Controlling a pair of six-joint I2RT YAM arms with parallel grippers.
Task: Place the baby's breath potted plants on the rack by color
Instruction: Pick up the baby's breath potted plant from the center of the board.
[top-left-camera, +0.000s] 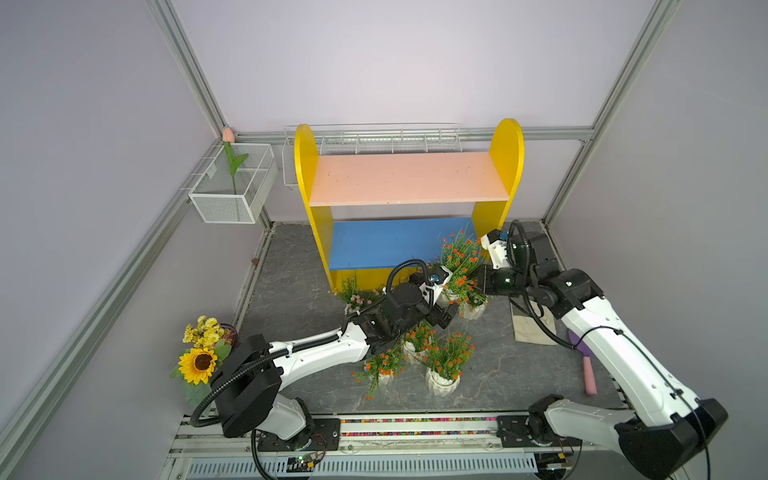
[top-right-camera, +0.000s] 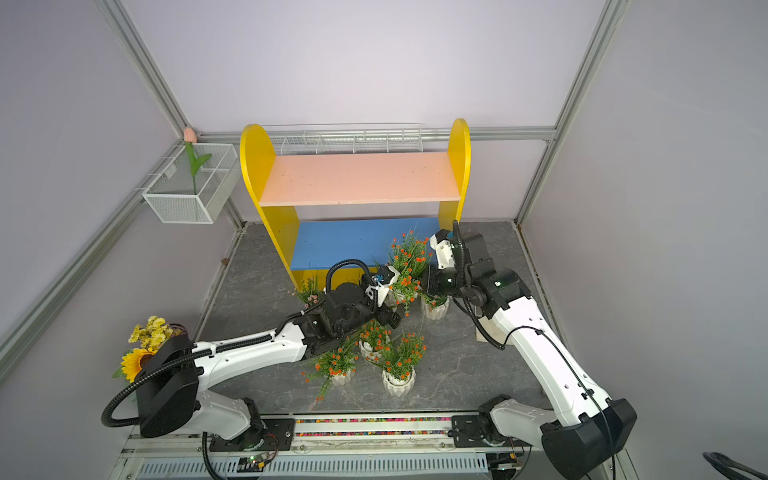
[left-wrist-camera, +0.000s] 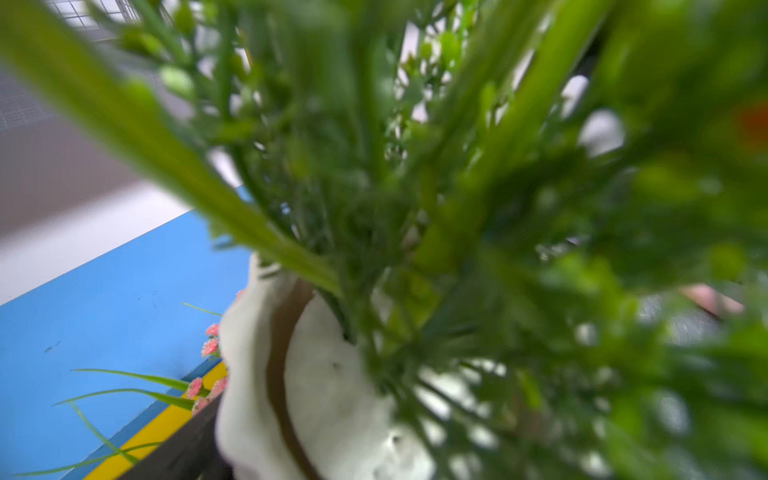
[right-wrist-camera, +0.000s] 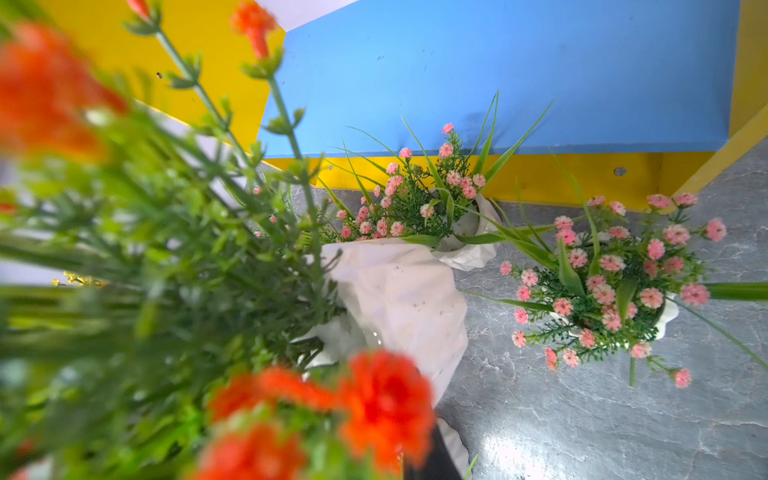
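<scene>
My left end effector (top-left-camera: 441, 318) stands spread wide, my right end effector (top-left-camera: 480, 284) is closed by the orange-flowered potted plant (top-left-camera: 459, 257) just before the rack (top-left-camera: 505, 158) toward the desk's (top-left-camera: 490, 365) back edge; it looks light, hard-potted but floppy-sprigged, so I'd pinch its pot (right-wrist-camera: 395, 299) at the rim.

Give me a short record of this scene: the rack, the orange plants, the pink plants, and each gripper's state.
rack: both boards bare
orange plants: three on the floor near the front, more between the grippers
pink plants: two on the floor at the rack's foot
left gripper: open, close to a white pot
right gripper: shut among the orange plants; grip unclear
</scene>
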